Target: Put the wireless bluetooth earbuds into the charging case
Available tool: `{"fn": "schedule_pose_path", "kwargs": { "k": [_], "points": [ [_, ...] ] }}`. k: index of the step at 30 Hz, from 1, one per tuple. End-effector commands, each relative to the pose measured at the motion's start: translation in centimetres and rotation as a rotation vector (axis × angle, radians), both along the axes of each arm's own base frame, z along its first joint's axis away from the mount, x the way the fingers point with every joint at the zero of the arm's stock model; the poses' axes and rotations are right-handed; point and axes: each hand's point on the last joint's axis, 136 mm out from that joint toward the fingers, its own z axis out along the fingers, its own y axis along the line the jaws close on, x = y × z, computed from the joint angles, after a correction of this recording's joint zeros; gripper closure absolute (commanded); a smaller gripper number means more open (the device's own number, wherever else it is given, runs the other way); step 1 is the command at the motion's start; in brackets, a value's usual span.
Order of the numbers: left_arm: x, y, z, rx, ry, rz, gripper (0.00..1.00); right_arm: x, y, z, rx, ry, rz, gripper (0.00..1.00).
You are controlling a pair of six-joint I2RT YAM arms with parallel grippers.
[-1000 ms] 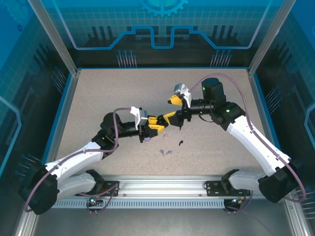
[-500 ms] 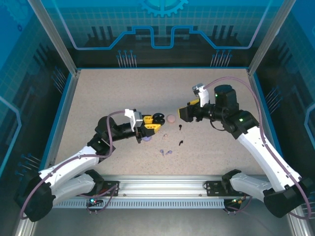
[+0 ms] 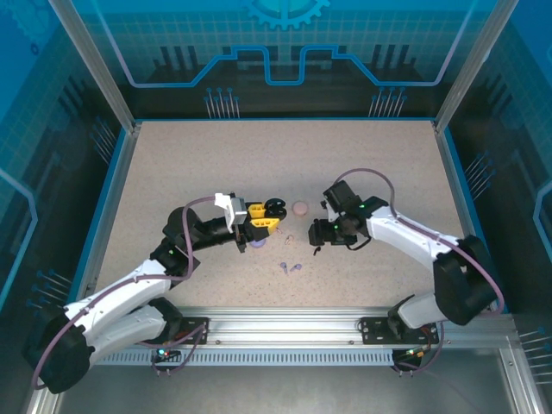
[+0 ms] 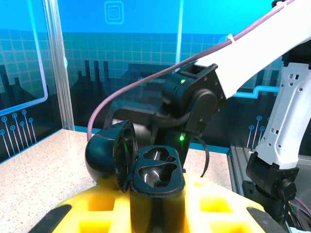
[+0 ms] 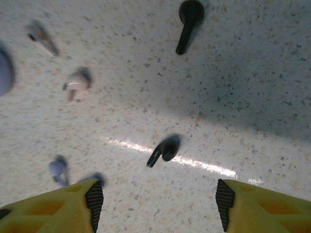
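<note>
- Nearest the arms' bases, two purple earbuds point(image 3: 283, 266) lie close together on the counter point(image 3: 172, 164).
- A little farther in and to the right lies the near black earbud point(image 5: 164, 149), loose on the counter.
- The right claw point(image 3: 317, 233) hangs low over that spot. Its jaws are parted with nothing between them, and the earbud lies just ahead of its yellow tips.
- The far black earbud point(image 5: 189, 19) lies beyond, apart from its twin, which makes two black ones.
- To the left of these lie two pink earbuds point(image 5: 75, 83), blurred in the right wrist view and a little apart from each other.
- That makes six earbuds, all on the counter and none in a case.
- The purple case point(image 3: 257, 245) sits left of the pink pair, partly tucked under the left arm's wrist.
- The left claw point(image 3: 266, 220) is clamped on the black case point(image 4: 155, 174) and holds it off the counter. The lid is swung open to one side and both wells are empty.
- Farthest out, the pink case point(image 3: 299, 208) rests on the counter just beside the held black one, so there are three cases in all.
</note>
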Motion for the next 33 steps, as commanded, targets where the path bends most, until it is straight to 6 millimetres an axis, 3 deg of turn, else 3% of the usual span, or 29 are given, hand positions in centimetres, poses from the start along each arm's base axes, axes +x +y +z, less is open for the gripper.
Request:
{"fn": "schedule_pose_path", "kwargs": {
  "k": [1,8,16,33],
  "points": [
    [-0.4,0.2,0.6,-0.013,-0.036,0.006,0.98,2.2,0.8,-0.2,-0.018,-0.049,-0.029,0.36],
    [-0.7,0.5,0.6,-0.016,-0.035,0.012,0.98,6.1,1.9,-1.0,-0.063,-0.057,-0.034,0.41],
    [-0.9,0.8,0.8,-0.018,-0.040,0.021,0.98,8.4,1.4,-2.8,-0.162,-0.016,-0.052,0.47],
    [-0.9,0.8,0.6,-0.016,-0.024,0.024,0.98,9.3,0.7,-5.0,-0.229,0.022,-0.055,0.59]
  ]
}}
